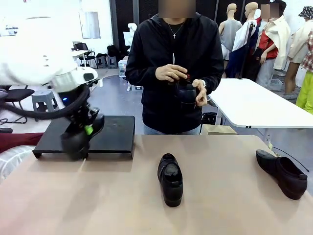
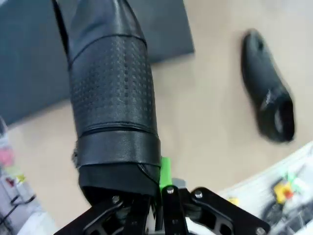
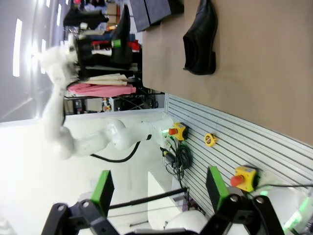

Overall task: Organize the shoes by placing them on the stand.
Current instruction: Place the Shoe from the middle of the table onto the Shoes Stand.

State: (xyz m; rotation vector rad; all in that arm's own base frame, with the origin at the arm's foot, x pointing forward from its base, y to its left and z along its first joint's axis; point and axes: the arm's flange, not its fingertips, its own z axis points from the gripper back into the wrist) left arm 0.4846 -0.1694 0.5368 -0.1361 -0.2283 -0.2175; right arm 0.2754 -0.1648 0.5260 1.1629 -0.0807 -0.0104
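The left end effector (image 1: 89, 128) grips one black dress shoe (image 1: 77, 141) — long axis along its fingers (image 2: 165, 171) — at the front edge of the stand (image 1: 116, 128); its bare top lies toward 1 o'clock. The right end effector (image 3: 159, 190) stands wide.

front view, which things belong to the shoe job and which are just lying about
Job: held shoe in left gripper, middle shoe, right shoe, stand.
Lying about: white table, stool.
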